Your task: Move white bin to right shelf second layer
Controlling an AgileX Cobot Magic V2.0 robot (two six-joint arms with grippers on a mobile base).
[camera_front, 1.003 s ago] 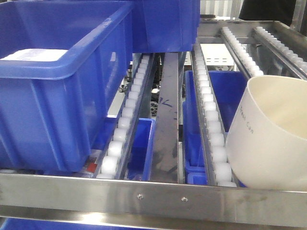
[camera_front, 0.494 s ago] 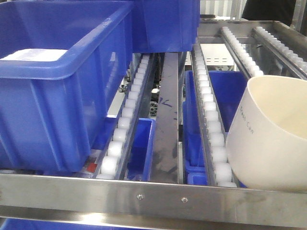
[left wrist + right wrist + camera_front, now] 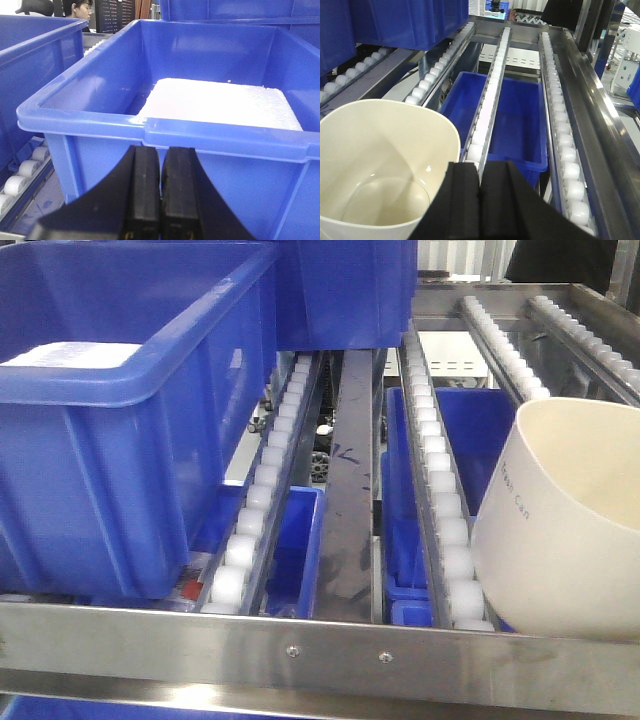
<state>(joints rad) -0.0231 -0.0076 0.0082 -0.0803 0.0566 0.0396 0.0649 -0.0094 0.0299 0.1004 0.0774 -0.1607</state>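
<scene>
The right fingers (image 3: pixel 480 200) are pressed together, seemingly pinching the near rim of the white bin (image 3: pixel 380 165), though the contact itself is hidden; the bin hangs just left of and below them, empty, tilted in the front view, its base at the front rail (image 3: pixel 300 650) of the right shelf second layer (image 3: pixel 490 100). The step in hand, I judge, is carrying the bin in over the rail; the next move calls for lifting its base clear and setting it down on the roller lanes beyond the fingers. The left fingers (image 3: pixel 160 195) are closed on nothing, just short of a blue crate (image 3: pixel 165 135) with a white slab (image 3: pixel 220 102) inside. Beyond the right fingers, below the rollers, lies another blue crate (image 3: pixel 512 115); further crates (image 3: pixel 340 290) crowd the far left lanes, so leftward room is tight.
</scene>
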